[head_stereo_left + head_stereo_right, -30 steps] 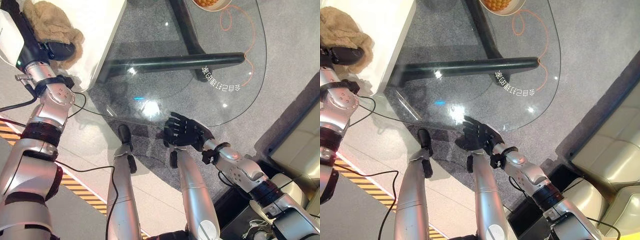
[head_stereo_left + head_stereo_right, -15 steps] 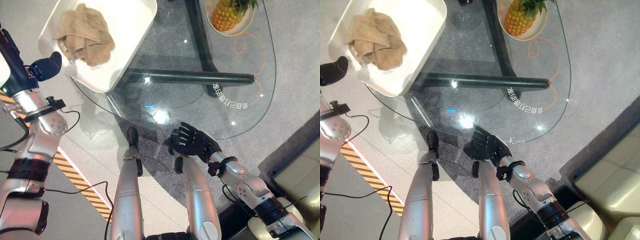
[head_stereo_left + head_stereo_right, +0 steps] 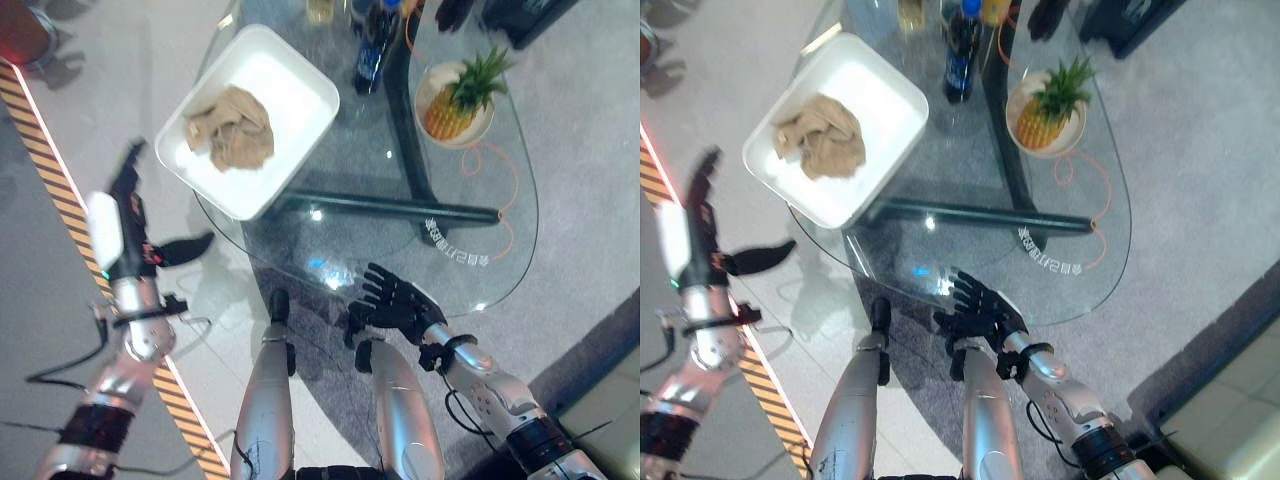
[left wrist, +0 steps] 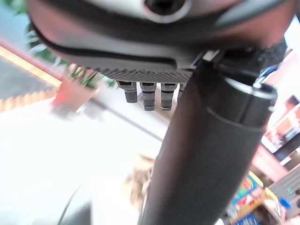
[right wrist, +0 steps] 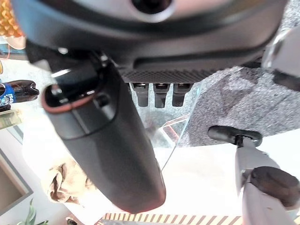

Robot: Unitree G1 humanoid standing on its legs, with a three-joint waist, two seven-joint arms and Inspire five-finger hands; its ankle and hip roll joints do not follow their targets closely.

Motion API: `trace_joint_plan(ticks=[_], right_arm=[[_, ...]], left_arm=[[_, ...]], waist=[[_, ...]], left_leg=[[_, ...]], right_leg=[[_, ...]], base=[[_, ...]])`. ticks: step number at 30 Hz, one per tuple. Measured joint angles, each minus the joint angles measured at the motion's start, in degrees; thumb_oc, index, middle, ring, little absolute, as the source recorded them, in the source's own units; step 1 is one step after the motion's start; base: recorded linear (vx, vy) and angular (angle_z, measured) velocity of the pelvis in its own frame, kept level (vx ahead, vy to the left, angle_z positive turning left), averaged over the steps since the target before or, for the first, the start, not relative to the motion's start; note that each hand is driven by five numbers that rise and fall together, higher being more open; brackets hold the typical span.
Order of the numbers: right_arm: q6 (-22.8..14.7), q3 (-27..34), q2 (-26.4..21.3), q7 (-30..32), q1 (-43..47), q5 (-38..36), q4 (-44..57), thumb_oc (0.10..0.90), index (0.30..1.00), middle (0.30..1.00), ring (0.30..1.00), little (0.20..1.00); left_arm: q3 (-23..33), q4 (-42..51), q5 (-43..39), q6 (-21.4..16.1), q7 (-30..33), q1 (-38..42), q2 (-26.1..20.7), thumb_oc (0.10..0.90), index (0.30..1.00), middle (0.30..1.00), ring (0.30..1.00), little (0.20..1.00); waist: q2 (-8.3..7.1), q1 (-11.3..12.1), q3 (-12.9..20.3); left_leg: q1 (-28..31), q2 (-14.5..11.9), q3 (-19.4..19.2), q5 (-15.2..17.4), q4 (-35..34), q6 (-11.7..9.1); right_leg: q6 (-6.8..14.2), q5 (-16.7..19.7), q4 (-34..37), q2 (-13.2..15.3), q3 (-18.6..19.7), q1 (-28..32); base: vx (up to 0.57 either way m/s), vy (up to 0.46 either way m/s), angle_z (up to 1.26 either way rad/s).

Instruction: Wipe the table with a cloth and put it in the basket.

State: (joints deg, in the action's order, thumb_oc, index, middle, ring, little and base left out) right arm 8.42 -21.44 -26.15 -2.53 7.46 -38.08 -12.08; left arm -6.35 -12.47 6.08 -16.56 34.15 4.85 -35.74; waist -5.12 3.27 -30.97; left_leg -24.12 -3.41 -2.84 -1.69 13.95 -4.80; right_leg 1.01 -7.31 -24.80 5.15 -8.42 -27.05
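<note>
Cloth (image 3: 232, 128) lies crumpled inside white basket (image 3: 300, 100) at table's (image 3: 400, 260) 10 o'clock. Judged: drop-off done, little left. Left hand (image 3: 128, 215) off table at 9 o'clock, fingers straight, empty. Right hand (image 3: 395, 300) at 6 o'clock edge, fingers spread, empty.

Bare glass at the near end, clutter at the far end

The table (image 3: 480, 200) is bare through its middle and near edge, where the right hand (image 3: 395, 300) hovers with fingers spread. At 11 o'clock the basket (image 3: 300, 90) with the cloth (image 3: 232, 128) overhangs the table's left edge. At 12 a bottle (image 3: 372, 55) stands upright; at 1 a pineapple (image 3: 455, 100) sits in its bowl (image 3: 428, 82). The left hand (image 3: 125, 215) hangs over floor, well left of the table.
</note>
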Motion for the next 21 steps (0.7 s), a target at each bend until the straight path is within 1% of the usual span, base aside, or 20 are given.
trace_joint_plan(ticks=[4,6,8,9,10,11,13,14,15,18,20,21], right_arm=[[0.03,1.35,1.82,-0.18,-3.29,3.29,-3.42,0.8,0.9,0.9,0.9,0.9],[-0.06,1.43,2.01,-0.9,-5.01,4.58,-4.4,0.8,0.9,0.9,0.9,0.9],[0.01,1.88,1.93,-1.67,-6.76,5.59,-4.97,0.8,0.9,0.9,0.9,0.9],[0.24,2.22,2.2,-2.08,-7.15,6.34,-6.6,0.8,0.9,0.9,0.9,0.9],[0.41,2.31,2.69,-2.4,-7.14,6.86,-8.68,0.8,0.9,0.9,0.9,0.9],[0.99,2.28,3.49,-2.65,-7.49,8.3,-11.73,0.8,0.9,0.9,0.9,0.9],[1.54,2.22,3.94,-2.89,-8.23,9.76,-14.68,0.8,0.9,0.9,0.9,0.9],[1.39,2.24,3.97,-3.1,-8.4,10.19,-15.97,0.8,0.9,0.9,0.9,0.9],[1.28,2.32,4.52,-3.65,-8.05,11.21,-21.07,0.8,0.9,0.9,0.9,0.9],[1.18,2.24,6.44,-3.73,-7.93,13.27,-30.67,0.8,0.9,0.9,0.9,0.9],[0.4,2.16,8.03,-3.76,-7.05,16.52,-38.07,0.8,0.9,0.9,0.9,0.9],[0.42,1.98,8.45,-3.69,-7.17,18.09,-40.08,0.8,0.9,0.9,0.9,0.9]], left_arm=[[-2.58,-0.27,-3.44,0.12,-5.24,-4.12,4.9,0.8,0.9,0.9,0.9,0.9],[-4.89,-1.7,-5.41,0.23,-7.63,-5.91,6.46,0.8,0.9,0.9,0.9,0.9],[-6.95,-3.49,-6.64,0.45,-10.46,-7.15,7.75,0.8,0.9,0.9,0.9,0.9],[-7.67,-6.47,-7.44,0.56,-12.02,-7.19,9.42,0.8,0.9,0.9,0.9,0.9],[-8.19,-9.27,-7.79,1.07,-12.99,-7.21,10.73,0.8,0.9,0.9,0.9,0.9],[-9.83,-12.91,-8.75,2.03,-14.45,-8.0,11.69,0.8,0.9,0.9,0.9,0.9],[-11.67,-16.3,-9.26,2.36,-15.76,-9.32,12.55,0.8,0.9,0.9,0.9,0.9],[-12.04,-17.12,-9.33,2.22,-16.14,-9.75,12.89,0.8,0.9,0.9,0.9,0.9],[-13.66,-20.85,-9.56,2.43,-17.32,-9.75,13.77,0.8,0.9,0.9,0.9,0.9],[-14.6,-28.78,-9.74,2.56,-19.01,-9.94,15.95,0.8,0.9,0.9,0.9,0.9],[-14.89,-34.76,-9.81,3.94,-21.47,-9.18,17.31,0.8,0.9,0.9,0.9,0.9],[-15.25,-36.59,-9.92,5.15,-22.91,-9.03,17.44,0.8,0.9,0.9,0.9,0.9]], waist=[[1.3,0.66,0.17],[2.37,0.73,0.58],[3.78,0.53,1.42],[4.61,0.38,1.96],[5.04,0.14,2.42],[5.32,-0.29,4.45],[5.27,-0.43,7.46],[5.26,-0.49,8.07],[5.15,-0.41,9.48],[4.01,-0.36,13.99],[3.58,-0.44,16.19],[3.35,-0.44,17.54]], left_leg=[[7.23,-0.06,0.53,-0.33,-3.37,-0.34],[10.2,-0.14,0.57,-0.35,-4.96,-0.39],[11.33,-0.12,0.61,-0.36,-5.46,-0.37],[12.31,-0.16,0.65,-0.49,-6.26,-0.23],[13.66,-0.14,0.64,-0.63,-6.97,-0.05],[14.62,-0.15,0.64,-0.61,-7.48,0.04],[15.11,-0.15,0.49,-0.54,-8.18,0.17],[15.3,-0.19,0.5,-0.51,-8.24,0.24],[17.21,-0.17,0.6,-0.53,-9.1,0.31],[19.24,-0.23,0.45,-0.1,-10.08,0.97],[21.22,-0.23,0.3,-0.03,-11.08,1.09],[21.65,-0.19,0.23,0.17,-11.15,1.33]], right_leg=[[-0.08,-0.81,1.7,-0.06,-0.81,6.73],[-0.04,-0.93,2.94,-0.16,-1.0,9.54],[0.07,-1.05,3.6,-0.17,-1.18,10.87],[0.13,-0.97,4.41,-0.23,-1.32,11.88],[0.18,-0.97,5.05,-0.27,-1.36,13.21],[0.44,-1.22,5.73,-0.27,-1.29,14.31],[0.5,-1.28,6.57,-0.39,-1.5,14.76],[0.38,-1.2,6.91,-0.4,-1.53,15.16],[0.31,-1.06,7.94,-0.46,-1.94,17.3],[0.64,-1.36,9.5,-0.56,-2.09,19.58],[0.73,-1.33,10.96,-0.72,-1.91,21.71],[0.84,-1.42,11.21,-0.71,-2.02,21.89]], base=[[0.04,-0.12,0.08],[0.06,-0.104,0.03],[0.08,-0.092,0.03],[0.11,-0.069,0.04],[0.08,-0.034,0.03],[0.05,-0.014,0.01],[0.06,-0.007,-0.01],[0.06,-0.005,0.05],[0.06,0.007,0.09],[0.08,0.016,0.02],[0.06,0.029,-0.03],[0.05,0.034,-0.04]])
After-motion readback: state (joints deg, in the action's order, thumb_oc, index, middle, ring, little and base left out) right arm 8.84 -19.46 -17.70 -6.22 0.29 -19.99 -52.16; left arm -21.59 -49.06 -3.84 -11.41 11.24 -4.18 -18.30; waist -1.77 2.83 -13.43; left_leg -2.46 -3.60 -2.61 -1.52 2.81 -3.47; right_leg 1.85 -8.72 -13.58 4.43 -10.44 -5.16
